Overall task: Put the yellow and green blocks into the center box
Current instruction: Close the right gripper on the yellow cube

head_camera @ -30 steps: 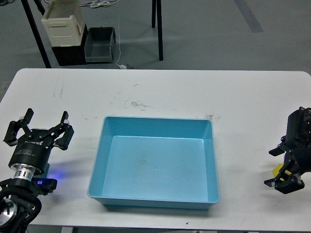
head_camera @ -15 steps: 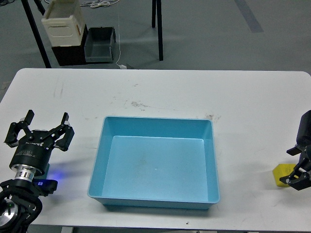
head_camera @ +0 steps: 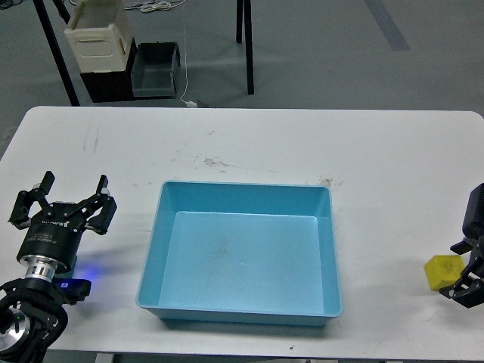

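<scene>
A yellow block [head_camera: 442, 271] lies on the white table [head_camera: 257, 144] near the right edge. My right gripper [head_camera: 459, 271] is open at the frame's right edge, one fingertip on each side of the block's right end, not closed on it. The light blue box [head_camera: 149, 249] stands empty in the middle of the table. My left gripper [head_camera: 64, 203] is open and empty, to the left of the box. A green block is partly in view, mostly hidden behind my left gripper.
Beyond the table's far edge, a cream crate [head_camera: 97, 34] and a dark grey bin [head_camera: 155, 68] stand on the floor, beside black stand legs [head_camera: 243, 38].
My right gripper has pulled back to the right, off the yellow block. The block, mostly hidden in the gripper before, now lies exposed on the table. The left arm has barely moved.
</scene>
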Robot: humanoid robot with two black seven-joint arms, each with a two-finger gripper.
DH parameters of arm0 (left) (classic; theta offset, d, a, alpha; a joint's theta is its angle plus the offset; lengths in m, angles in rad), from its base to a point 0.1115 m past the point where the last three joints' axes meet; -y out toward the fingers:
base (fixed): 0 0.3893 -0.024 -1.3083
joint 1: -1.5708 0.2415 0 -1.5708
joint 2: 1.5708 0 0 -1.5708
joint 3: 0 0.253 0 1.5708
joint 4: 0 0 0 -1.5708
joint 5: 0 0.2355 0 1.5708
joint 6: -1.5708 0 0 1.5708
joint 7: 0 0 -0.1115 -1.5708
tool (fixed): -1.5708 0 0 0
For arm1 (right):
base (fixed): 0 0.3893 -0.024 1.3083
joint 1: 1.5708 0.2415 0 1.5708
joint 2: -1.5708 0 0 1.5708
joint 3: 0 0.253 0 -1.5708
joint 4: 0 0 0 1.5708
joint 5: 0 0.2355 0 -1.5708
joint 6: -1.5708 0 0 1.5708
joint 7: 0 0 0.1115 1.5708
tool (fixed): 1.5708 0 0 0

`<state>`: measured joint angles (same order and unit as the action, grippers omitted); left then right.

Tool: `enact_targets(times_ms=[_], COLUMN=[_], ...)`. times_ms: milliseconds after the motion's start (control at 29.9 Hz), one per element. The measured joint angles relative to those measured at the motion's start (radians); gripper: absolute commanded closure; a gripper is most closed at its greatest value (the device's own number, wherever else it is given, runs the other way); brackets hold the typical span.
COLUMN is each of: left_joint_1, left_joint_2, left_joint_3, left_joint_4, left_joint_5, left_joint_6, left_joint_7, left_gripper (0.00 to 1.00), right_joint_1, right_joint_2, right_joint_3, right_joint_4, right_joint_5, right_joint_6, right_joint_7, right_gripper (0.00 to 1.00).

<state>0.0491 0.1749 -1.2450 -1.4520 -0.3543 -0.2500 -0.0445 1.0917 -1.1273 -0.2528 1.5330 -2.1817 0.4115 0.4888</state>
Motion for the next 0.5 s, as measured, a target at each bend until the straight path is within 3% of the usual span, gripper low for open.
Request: enact_targets(times_ms=[501], left_joint_1=[0.0], left_joint_2=[0.0], left_joint_3=[-0.002], left_joint_4=[0.013], left_joint_5=[-0.001], left_joint_6=[-0.002], left_joint_7=[0.0], left_gripper=[0.0], right_joint_1=[-0.029], right_joint_2=[0.086], right_joint_3=[0.004], right_joint_4=[-0.109], right_joint_5=[0.0], right_joint_6=[-0.009], right_joint_7=[0.0], right_gripper=[0.09])
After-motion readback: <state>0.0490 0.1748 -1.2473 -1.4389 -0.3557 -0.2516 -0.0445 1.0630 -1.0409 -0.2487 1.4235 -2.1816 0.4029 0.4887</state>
